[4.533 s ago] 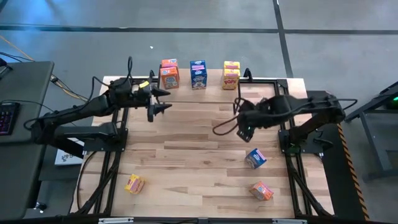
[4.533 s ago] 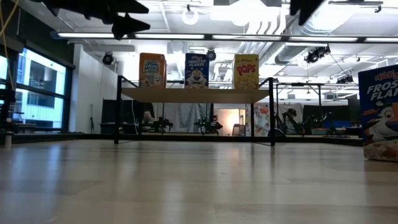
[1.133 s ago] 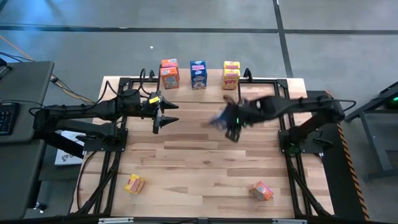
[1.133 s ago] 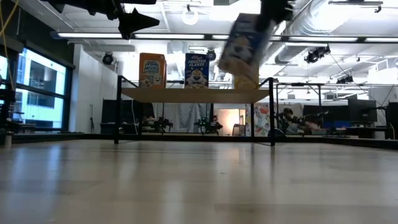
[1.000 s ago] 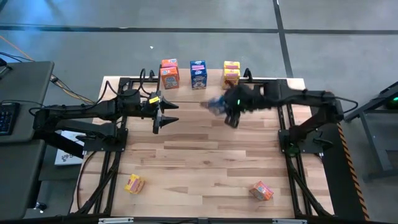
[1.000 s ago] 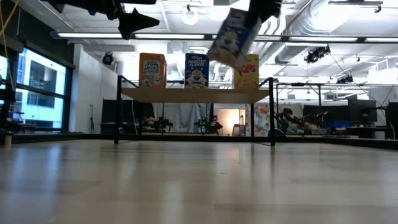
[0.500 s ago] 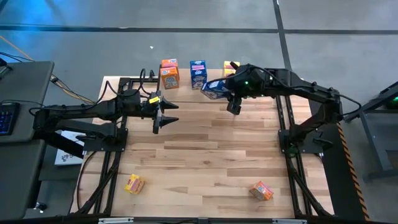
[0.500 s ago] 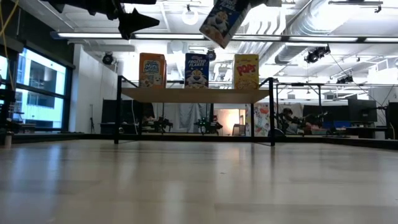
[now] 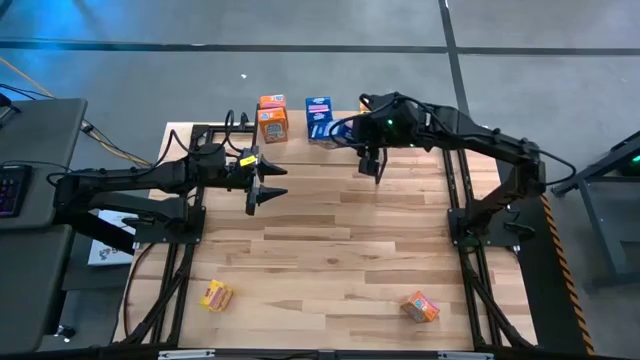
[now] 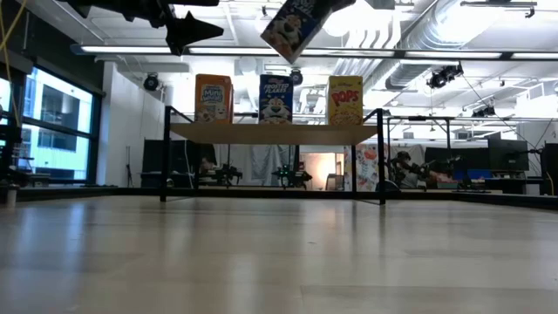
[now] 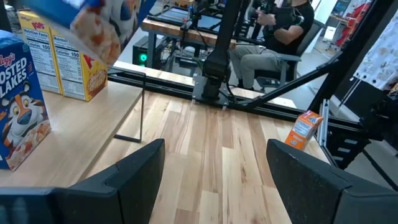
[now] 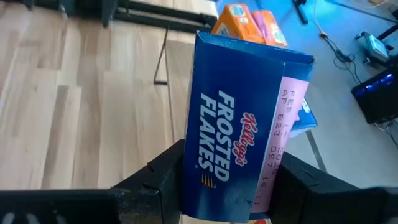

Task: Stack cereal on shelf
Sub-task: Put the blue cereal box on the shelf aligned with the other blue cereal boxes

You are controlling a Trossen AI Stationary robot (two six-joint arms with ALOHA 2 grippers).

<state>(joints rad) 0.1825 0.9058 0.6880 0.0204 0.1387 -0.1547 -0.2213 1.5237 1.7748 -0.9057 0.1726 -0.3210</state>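
The right gripper (image 12: pixel 227 177) is clamped on a blue box (image 10: pixel 294 24) of Frosted Flakes, held in the air at the top centre of the low view, above the shelf (image 10: pixel 275 132). There the box is tilted, its long axis leaning with the top toward the upper right. In the right wrist view the box (image 12: pixel 239 149) fills the middle, its printed name running along its length away from the fingers.

In the high view the right arm reaches from the right edge toward the upper centre, its gripper (image 9: pixel 352 128) over the shelf (image 9: pixel 345 125) just right of the standing blue box (image 9: pixel 319 117). The left arm stretches in from the left; its gripper (image 9: pixel 272 182) hovers with jaws apart, holding nothing, at centre left over the surface (image 9: pixel 320 250).

The low view shows three boxes upright on the shelf: orange box (image 10: pixel 214 98), blue, and yellow box (image 10: pixel 345 100). The high view shows two more boxes on the surface: a yellow one (image 9: pixel 214 295) at lower left and an orange one (image 9: pixel 421 306) at lower right.
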